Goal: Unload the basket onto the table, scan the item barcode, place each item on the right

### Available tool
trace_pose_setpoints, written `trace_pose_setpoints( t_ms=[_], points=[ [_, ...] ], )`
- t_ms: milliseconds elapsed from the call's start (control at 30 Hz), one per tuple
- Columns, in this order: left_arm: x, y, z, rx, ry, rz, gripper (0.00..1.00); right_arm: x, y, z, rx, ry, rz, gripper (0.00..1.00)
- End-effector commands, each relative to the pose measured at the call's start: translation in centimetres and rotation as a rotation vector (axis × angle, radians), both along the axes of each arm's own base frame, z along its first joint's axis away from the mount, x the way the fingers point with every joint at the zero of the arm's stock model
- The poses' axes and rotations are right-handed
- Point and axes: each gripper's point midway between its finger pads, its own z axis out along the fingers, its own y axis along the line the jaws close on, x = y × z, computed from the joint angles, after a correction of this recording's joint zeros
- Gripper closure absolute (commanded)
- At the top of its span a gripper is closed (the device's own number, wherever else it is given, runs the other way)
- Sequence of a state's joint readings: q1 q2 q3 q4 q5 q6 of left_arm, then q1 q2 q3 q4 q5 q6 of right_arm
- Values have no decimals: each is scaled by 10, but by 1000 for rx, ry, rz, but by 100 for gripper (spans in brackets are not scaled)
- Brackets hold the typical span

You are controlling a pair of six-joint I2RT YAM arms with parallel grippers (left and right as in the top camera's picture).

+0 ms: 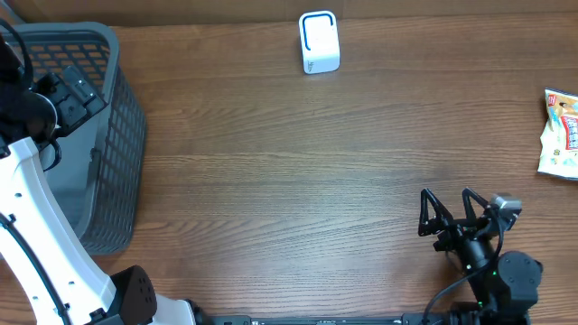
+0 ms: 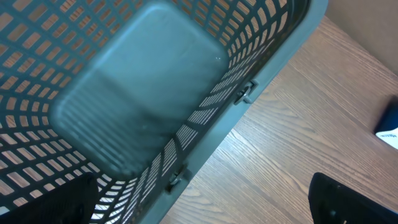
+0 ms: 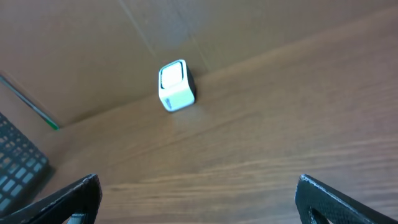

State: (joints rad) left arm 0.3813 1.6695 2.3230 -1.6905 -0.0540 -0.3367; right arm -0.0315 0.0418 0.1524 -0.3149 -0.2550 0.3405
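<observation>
One Soft Packet: Handling and Grip Point

Both claws stand open and empty. The right claw hovers over the table near its front edge; the left claw hangs above the grey basket. The snack packet lies flat at the far right edge, well apart from the white scanner. Treat the packet as light, crinkly and slippery. Pinch it along a sealed edge, not across its printed face, so that the barcode stays exposed.
</observation>
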Motion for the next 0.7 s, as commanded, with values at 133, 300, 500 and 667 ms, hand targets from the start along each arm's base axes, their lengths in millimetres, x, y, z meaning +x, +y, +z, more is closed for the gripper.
trace_pose_setpoints(
  t_ms=[133, 300, 500, 667],
  points=[
    [0, 0, 0, 10, 4, -9, 0, 11, -3, 4, -8, -166, -17, 0],
    [0, 0, 0, 10, 4, -9, 0, 13, -11, 4, -63, -178, -69, 0],
    [0, 0, 0, 10, 4, -9, 0, 14, -18, -3, -99, -153, -110, 0],
    [0, 0, 0, 10, 4, -9, 0, 15, -28, -5, -115, -143, -167, 0]
  ],
)
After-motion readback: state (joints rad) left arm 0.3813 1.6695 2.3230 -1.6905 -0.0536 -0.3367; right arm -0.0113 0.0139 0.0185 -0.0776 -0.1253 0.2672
